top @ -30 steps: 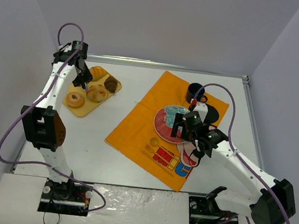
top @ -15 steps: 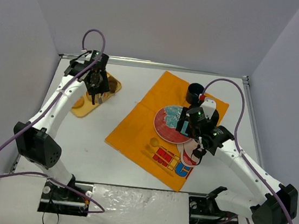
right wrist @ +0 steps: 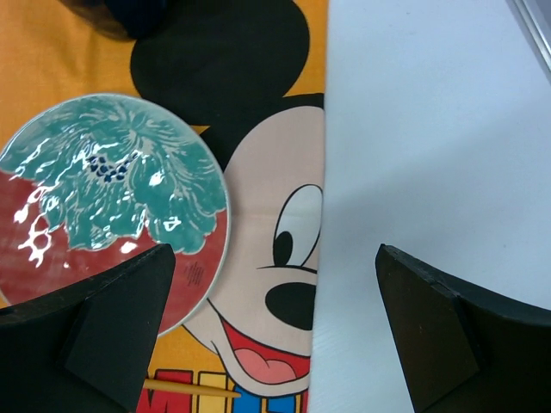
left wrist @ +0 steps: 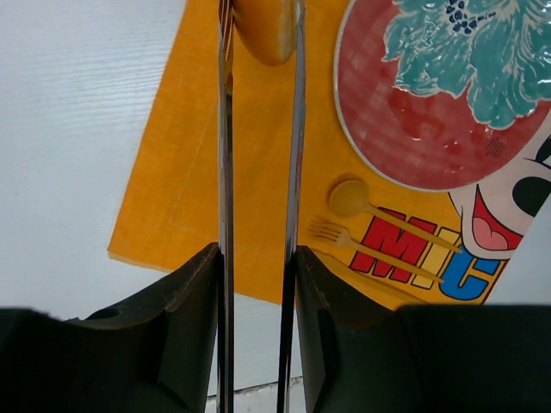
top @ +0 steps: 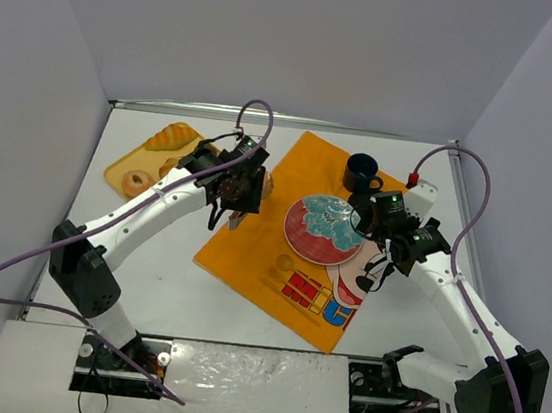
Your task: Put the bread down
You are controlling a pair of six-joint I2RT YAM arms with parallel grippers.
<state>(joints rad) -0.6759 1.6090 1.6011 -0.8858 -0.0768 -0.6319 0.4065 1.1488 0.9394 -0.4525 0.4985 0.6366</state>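
- Swung right from the far-left tray [top: 115,169] since a second ago, left gripper [top: 238,192] now over the placemat [top: 251,249], just left of the plate [top: 326,229].
- Pinching the bread [left wrist: 267,26] between its narrow fingers, off the mat.
- Likely light, soft, crushable; best held gently across the middle.
- Right gripper [right wrist: 271,318] spread wide, holding nothing.

The orange placemat [left wrist: 172,172] carries coloured letters "MIC", perhaps the start of a longer word.
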